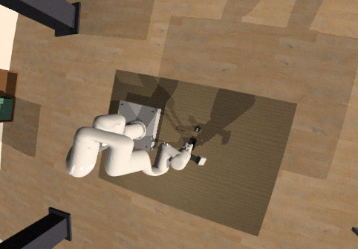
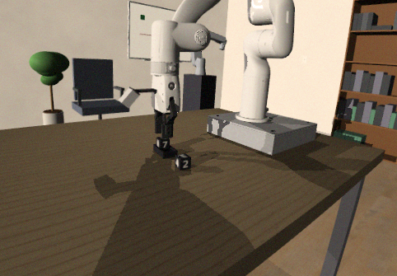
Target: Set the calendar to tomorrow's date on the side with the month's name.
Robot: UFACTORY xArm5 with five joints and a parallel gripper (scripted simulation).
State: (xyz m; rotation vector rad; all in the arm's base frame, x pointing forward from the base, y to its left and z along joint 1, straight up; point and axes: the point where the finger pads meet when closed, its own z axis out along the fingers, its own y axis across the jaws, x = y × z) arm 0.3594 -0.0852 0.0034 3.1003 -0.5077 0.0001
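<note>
On the wooden counter [image 2: 103, 208], the gripper [image 2: 164, 133] hangs just above the "7" cube [image 2: 163, 144] in its tray [image 2: 166, 152], jaws half open and empty (the "2" cube [image 2: 184, 162] stands just beside the tray).

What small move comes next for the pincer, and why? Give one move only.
Probably ease straight down a little more, then close. The pincer hangs open just above the cube showing 7, which stands in the tray, and holds nothing. The cube showing 2 lies out on the table beside the tray, so the date is not yet set.
</note>
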